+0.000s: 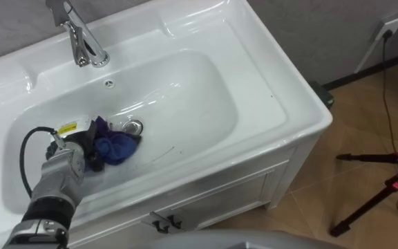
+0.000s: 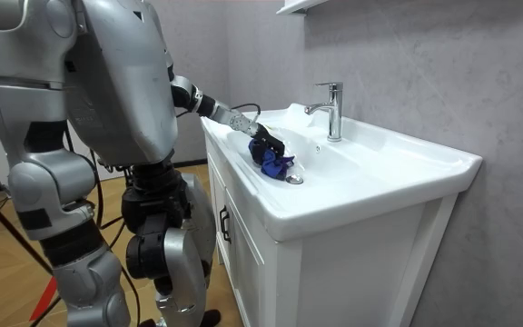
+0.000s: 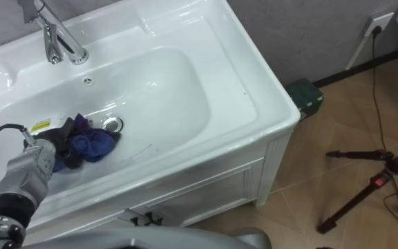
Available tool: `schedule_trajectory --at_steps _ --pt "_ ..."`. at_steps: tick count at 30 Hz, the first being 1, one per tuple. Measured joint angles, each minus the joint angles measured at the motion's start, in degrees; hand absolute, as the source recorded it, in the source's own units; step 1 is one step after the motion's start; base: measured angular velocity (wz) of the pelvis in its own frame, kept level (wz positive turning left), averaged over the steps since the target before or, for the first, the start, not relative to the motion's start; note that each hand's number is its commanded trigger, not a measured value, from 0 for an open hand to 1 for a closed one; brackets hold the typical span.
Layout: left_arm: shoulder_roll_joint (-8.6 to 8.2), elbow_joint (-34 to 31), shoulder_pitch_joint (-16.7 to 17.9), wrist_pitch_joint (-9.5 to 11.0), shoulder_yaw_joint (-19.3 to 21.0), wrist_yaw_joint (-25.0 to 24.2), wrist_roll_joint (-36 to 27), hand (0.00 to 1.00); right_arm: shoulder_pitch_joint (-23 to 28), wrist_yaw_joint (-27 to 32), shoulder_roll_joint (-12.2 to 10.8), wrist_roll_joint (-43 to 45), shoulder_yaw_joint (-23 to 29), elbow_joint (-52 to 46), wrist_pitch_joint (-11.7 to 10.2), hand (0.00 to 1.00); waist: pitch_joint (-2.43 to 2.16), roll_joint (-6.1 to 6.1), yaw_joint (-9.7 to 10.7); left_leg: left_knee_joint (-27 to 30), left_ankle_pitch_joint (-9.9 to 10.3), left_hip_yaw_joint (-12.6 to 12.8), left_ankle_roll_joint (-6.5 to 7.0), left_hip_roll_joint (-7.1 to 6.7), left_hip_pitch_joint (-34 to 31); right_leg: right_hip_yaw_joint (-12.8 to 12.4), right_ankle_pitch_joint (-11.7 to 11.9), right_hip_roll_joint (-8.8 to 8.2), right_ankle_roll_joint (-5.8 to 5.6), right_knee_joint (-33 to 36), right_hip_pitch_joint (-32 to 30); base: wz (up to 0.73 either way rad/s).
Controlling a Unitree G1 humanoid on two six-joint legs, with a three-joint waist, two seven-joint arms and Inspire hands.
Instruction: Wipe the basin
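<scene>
Left eye view: the robot's left hand (image 1: 74,160) grips a blue cloth (image 1: 115,146) on the basin (image 1: 185,90) floor, just beside the drain (image 1: 135,126). Wiping looks underway; next, sweep it across the bowl.

Chrome faucet (image 1: 81,43) stood far left. White cabinet (image 1: 220,197) sat near, with dark door handles (image 1: 166,223). On the wood floor (image 1: 351,138) at right: dark green box (image 1: 322,93), black tripod (image 1: 382,194). Wall socket (image 1: 391,28) far right.
</scene>
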State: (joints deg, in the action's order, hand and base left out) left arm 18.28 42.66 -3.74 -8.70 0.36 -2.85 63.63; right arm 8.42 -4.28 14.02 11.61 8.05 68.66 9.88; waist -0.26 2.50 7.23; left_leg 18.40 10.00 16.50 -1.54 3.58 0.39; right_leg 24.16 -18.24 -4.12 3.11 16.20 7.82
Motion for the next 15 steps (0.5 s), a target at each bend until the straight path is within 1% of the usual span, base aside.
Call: schedule_trajectory --at_steps 1,2,4,7,8,9,11,12,14,15 --pt "0.62 0.0 0.7 -0.2 0.0 0.7 0.0 1.00 0.0 0.3 0.0 0.0 0.0 0.1 0.0 0.00 -0.01 0.02 0.0 0.0 0.0 0.0 -0.05 0.07 0.1 0.0 0.1 0.15 0.11 -0.5 0.4 0.00" --pt "0.80 0.0 1.0 -0.2 0.0 1.1 0.1 1.00 0.0 0.5 0.1 0.0 0.0 0.1 0.0 0.00 -0.04 0.05 0.0 0.1 0.0 0.0 -0.05 0.08 0.2 0.0 0.1 0.15 0.11 -0.5 0.4 0.00" --pt "0.84 0.0 1.9 -0.6 0.0 2.0 0.1 1.00 -0.4 0.8 0.6 0.4 0.1 0.0 0.1 0.00 -0.39 0.57 0.0 0.1 0.0 0.0 -0.05 0.09 0.0 0.0 0.1 0.18 0.13 -0.3 0.3 -0.04" --pt "0.83 -0.6 2.4 -0.7 0.1 2.2 0.2 1.00 -0.9 1.7 1.0 0.3 0.2 0.0 -0.3 0.00 -0.54 0.80 -0.3 -0.1 0.0 -0.2 -0.05 0.09 0.0 0.2 0.1 0.23 0.15 -0.3 0.5 0.03" --pt "0.83 -1.2 2.6 -0.8 0.1 2.2 0.2 1.00 -1.0 1.8 1.1 0.3 0.2 0.0 -0.4 0.00 -0.56 0.84 -0.4 -0.1 0.0 -0.3 -0.05 0.09 -0.1 0.3 0.1 0.23 0.15 -0.3 0.5 0.10" --pt "0.83 -2.3 3.1 -1.0 0.2 2.2 0.2 1.00 -0.9 1.9 1.2 0.3 0.2 -0.1 -0.6 0.00 -0.58 0.91 -0.7 -0.2 0.0 -1.1 -0.05 0.03 -0.4 1.0 0.1 0.22 0.16 -0.2 0.5 0.20" --pt "0.83 -3.8 3.2 -1.1 0.3 2.2 0.2 1.00 -0.9 2.1 1.2 0.1 0.2 0.0 -0.6 0.00 -0.59 0.95 -0.9 -0.2 0.0 -2.5 -0.07 -0.16 -1.0 2.1 0.1 0.21 0.16 0.0 0.5 0.30" --pt "0.83 -4.4 3.0 -1.1 0.3 2.2 0.2 1.00 -0.9 2.3 1.2 -0.1 0.2 0.1 -0.6 0.00 -0.56 1.03 -1.3 -0.3 0.0 -3.1 -0.07 -0.23 -1.1 2.8 0.1 0.21 0.16 0.0 0.6 0.29" --pt "0.83 -5.1 3.2 -1.1 0.3 2.2 0.2 1.00 -1.4 2.4 1.4 -0.2 0.1 0.2 -1.0 0.00 -0.44 1.26 -1.8 -0.4 0.0 -3.3 -0.09 -0.30 -1.3 2.9 0.1 0.22 0.16 0.0 0.6 0.20" --pt "0.83 -5.4 3.2 -1.1 0.3 2.2 0.1 1.00 -1.8 2.5 1.5 -0.8 0.1 0.2 -1.5 0.00 -0.41 1.41 -1.9 -0.3 0.0 -4.0 -0.10 -0.37 -1.5 3.2 0.1 0.23 0.16 0.0 0.7 0.13"
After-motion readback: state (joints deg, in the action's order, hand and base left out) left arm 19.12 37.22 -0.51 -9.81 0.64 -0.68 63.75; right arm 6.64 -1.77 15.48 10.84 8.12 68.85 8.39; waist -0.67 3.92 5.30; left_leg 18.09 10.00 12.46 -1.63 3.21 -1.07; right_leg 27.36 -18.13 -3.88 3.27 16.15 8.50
